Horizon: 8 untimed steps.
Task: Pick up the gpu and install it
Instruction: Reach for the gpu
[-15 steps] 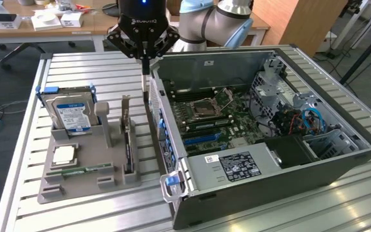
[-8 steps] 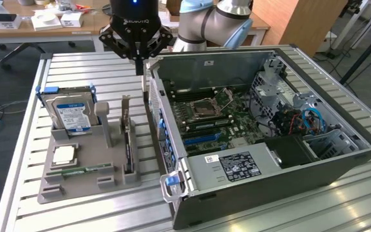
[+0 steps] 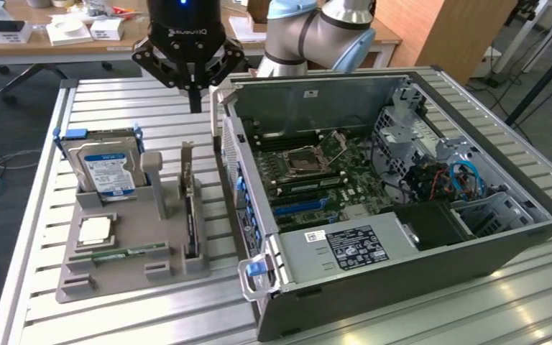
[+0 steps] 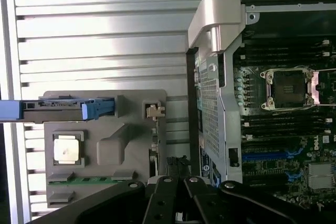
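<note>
The gpu (image 3: pixel 190 215) stands on edge in a slot of the grey parts holder (image 3: pixel 127 269), a thin dark card with its silver bracket at the far end. In the wrist view the gpu (image 4: pixel 153 148) shows edge-on along the holder's side nearest the case. My gripper (image 3: pixel 195 106) hangs shut and empty above the table, beyond the card's bracket end and higher than it, beside the case's corner. The open computer case (image 3: pixel 506 244) lies to the exterior view's right, with its motherboard (image 3: pixel 315 169) and blue expansion slot (image 3: pixel 300 207) exposed.
On the same holder a hard drive (image 3: pixel 106 169) with a blue-white label stands upright, a processor chip (image 3: pixel 95 230) lies flat, and a green memory stick (image 3: pixel 123 252) sits near the front. The case's raised side wall (image 3: pixel 233 180) stands close beside the card. Behind the slatted table is a cluttered desk (image 3: pixel 55 36).
</note>
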Tool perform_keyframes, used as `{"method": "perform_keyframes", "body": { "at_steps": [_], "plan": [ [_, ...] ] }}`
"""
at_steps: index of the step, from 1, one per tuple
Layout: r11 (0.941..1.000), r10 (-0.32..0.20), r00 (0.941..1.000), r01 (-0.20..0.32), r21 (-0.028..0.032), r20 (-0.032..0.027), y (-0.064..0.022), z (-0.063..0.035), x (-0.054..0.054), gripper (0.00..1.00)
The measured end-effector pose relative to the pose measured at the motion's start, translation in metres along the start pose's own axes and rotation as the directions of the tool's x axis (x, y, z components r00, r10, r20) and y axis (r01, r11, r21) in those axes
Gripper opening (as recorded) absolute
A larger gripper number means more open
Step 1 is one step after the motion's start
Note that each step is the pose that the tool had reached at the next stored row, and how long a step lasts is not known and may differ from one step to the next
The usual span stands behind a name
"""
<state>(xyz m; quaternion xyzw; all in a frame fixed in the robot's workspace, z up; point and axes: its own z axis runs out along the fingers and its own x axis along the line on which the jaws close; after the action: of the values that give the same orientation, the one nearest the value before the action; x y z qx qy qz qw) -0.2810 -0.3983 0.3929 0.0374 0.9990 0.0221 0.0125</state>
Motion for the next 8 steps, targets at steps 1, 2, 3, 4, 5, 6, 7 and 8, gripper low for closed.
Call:
{"method": "perform_keyframes", "body": {
  "at_steps": [1, 2, 3, 4, 5, 6, 7, 8],
  "plan": [
    [1.0000, 0.000, 1.0000, 0.000, 0.0000, 0.0000, -0.0001, 0.0000, 0.0016, 0.10],
    [1.0000, 0.000, 1.0000, 0.000, 0.0000, 0.0000, -0.0002, -0.0001, 0.0028, 0.10],
    [1.0000, 0.000, 1.0000, 0.000, 0.0000, 0.0001, -0.0003, 0.0000, 0.0037, 0.10],
    [1.0000, 0.000, 1.0000, 0.000, -0.0001, 0.0001, -0.0003, 0.0000, 0.0043, 0.10],
    [1.0000, 0.000, 1.0000, 0.000, -0.0001, 0.0001, -0.0003, 0.0000, 0.0043, 0.10],
    [1.0000, 0.000, 1.0000, 0.000, -0.0001, 0.0000, -0.0003, -0.0001, 0.0043, 0.10],
    [1.0000, 0.000, 1.0000, 0.000, -0.0001, 0.0000, -0.0003, -0.0001, 0.0044, 0.10],
    [1.0000, 0.000, 1.0000, 0.000, 0.0001, -0.0001, -0.0003, -0.0002, 0.0045, 0.10]
  ]
}}
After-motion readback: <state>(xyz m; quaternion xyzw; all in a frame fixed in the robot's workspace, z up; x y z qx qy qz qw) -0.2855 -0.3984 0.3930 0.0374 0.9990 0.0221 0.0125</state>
